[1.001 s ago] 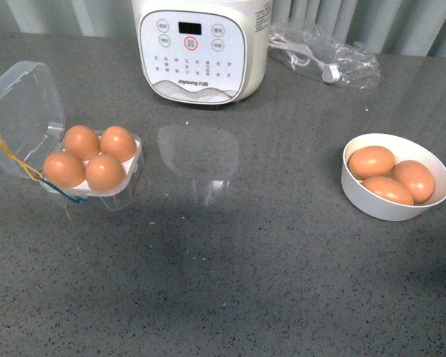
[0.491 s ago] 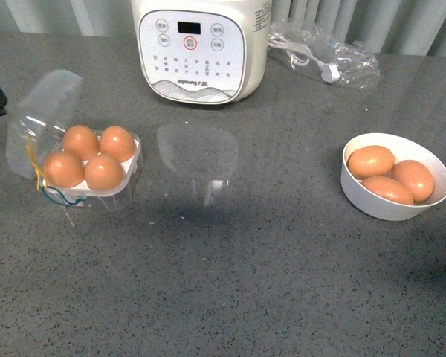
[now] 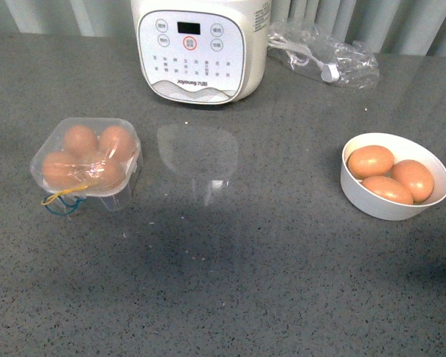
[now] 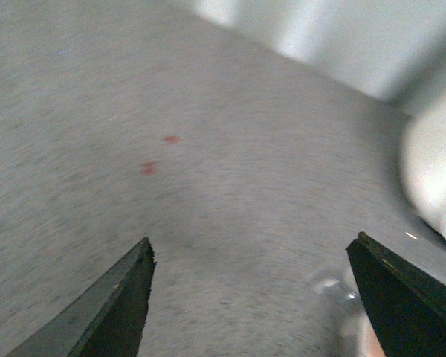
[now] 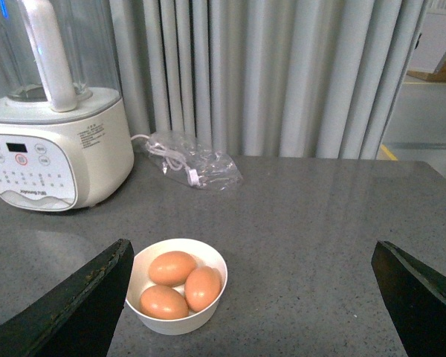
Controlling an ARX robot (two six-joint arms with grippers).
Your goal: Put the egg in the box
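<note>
The box point(image 3: 85, 160), a clear plastic case, sits at the table's left with its lid down over several orange-brown eggs point(image 3: 117, 141). Its yellow and blue strings point(image 3: 62, 201) trail at its front. Three more eggs point(image 3: 370, 161) lie in a white bowl point(image 3: 390, 210) at the right. Neither gripper shows in the front view. In the blurred left wrist view my left gripper point(image 4: 253, 249) is open over bare grey table. My right gripper point(image 5: 251, 244) is open, in front of the bowl point(image 5: 171, 324) and its eggs point(image 5: 171, 268).
A white electric cooker point(image 3: 201, 48) stands at the back middle, also seen as the cooker point(image 5: 52, 149) in the right wrist view. A clear bag with a white cable point(image 3: 323, 56) lies to its right. Grey curtains point(image 5: 282, 74) hang behind the table.
The box's lid has swung from open at the left down over the eggs. The strings now lie at the box's front. A dark shape at the left edge half a second ago is gone.
</note>
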